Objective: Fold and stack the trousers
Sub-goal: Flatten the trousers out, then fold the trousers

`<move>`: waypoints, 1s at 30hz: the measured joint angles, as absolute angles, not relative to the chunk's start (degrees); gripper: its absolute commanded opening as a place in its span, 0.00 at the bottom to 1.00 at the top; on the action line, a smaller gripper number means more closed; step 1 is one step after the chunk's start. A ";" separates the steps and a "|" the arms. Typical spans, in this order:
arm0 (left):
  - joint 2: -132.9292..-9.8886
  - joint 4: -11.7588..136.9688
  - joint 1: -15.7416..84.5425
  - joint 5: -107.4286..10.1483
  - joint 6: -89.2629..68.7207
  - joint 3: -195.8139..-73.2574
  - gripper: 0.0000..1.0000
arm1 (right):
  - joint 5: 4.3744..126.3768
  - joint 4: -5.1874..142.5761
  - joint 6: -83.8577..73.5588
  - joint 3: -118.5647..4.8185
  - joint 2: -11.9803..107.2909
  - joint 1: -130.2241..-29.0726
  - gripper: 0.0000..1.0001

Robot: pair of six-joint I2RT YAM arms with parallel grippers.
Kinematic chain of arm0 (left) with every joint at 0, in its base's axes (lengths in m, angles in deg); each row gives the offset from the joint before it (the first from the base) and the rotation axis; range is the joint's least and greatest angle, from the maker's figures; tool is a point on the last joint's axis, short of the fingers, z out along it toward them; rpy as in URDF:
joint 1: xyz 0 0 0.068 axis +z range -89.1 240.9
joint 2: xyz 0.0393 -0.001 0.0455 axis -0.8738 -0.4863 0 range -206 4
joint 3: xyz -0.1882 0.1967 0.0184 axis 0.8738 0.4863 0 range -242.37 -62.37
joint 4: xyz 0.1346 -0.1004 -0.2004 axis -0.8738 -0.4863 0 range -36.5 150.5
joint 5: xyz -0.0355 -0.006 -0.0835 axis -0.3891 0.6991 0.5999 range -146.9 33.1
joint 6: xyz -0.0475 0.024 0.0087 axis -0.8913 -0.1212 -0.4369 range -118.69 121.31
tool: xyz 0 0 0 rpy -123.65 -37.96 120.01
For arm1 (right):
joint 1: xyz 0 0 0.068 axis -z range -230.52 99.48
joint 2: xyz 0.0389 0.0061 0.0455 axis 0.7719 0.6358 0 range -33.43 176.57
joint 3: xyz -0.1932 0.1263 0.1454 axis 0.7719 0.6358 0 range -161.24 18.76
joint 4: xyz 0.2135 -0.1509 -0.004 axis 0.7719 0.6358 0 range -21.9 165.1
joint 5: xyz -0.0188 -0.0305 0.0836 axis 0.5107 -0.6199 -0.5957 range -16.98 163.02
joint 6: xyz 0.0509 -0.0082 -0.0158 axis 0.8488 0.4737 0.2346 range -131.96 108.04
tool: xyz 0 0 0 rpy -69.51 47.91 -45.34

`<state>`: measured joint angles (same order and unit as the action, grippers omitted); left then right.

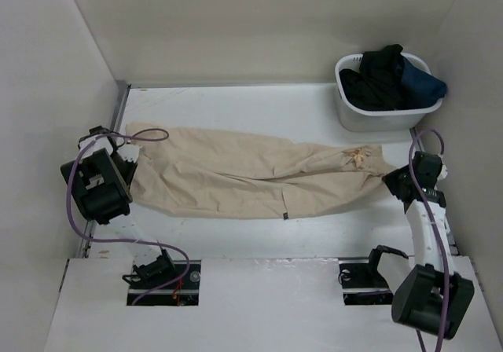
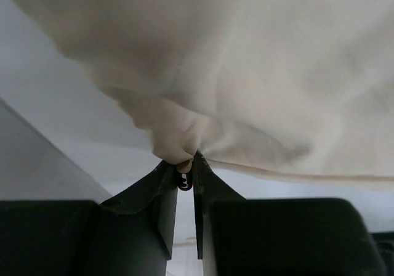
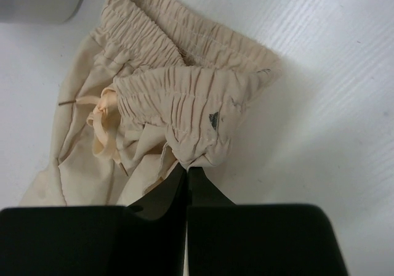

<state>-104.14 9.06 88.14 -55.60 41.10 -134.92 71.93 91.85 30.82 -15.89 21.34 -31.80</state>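
The beige trousers (image 1: 251, 177) lie stretched left to right across the white table, waistband with drawstring at the right end, leg ends at the left. My left gripper (image 1: 128, 166) is shut on a bunch of the leg-end cloth (image 2: 178, 143), which lies on the table in the left wrist view. My right gripper (image 1: 391, 181) is shut on the gathered elastic waistband (image 3: 184, 113), pinching its edge at the fingertips (image 3: 186, 168). A small dark label (image 1: 284, 214) shows on the near edge of the trousers.
A white basket (image 1: 385, 118) at the back right holds a black garment (image 1: 377, 77) and a dark blue garment (image 1: 420, 85). White walls stand at the left, back and right. The arm bases (image 1: 161, 273) sit at the near edge.
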 measured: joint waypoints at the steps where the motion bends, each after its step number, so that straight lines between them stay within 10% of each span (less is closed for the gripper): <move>1: -102.63 8.73 88.84 -55.84 41.65 -133.92 0.03 | 71.98 93.14 31.61 -15.89 19.85 -31.28 0.00; 17: -80.25 -3.81 95.20 -66.59 56.53 -121.59 0.16 | 74.91 122.23 43.30 -14.04 -4.19 -26.14 0.15; 22: -80.25 -4.56 97.43 -68.39 59.00 -120.67 0.47 | 79.54 128.54 44.90 -16.61 -4.74 -26.10 0.62; 30: -80.27 -3.35 99.23 -65.68 58.39 -134.18 0.76 | 87.45 132.15 44.18 -29.93 -6.18 -26.16 0.82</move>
<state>-80.27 -3.35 99.23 -65.68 58.39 -134.18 87.45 132.15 44.18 -29.93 -6.18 -26.16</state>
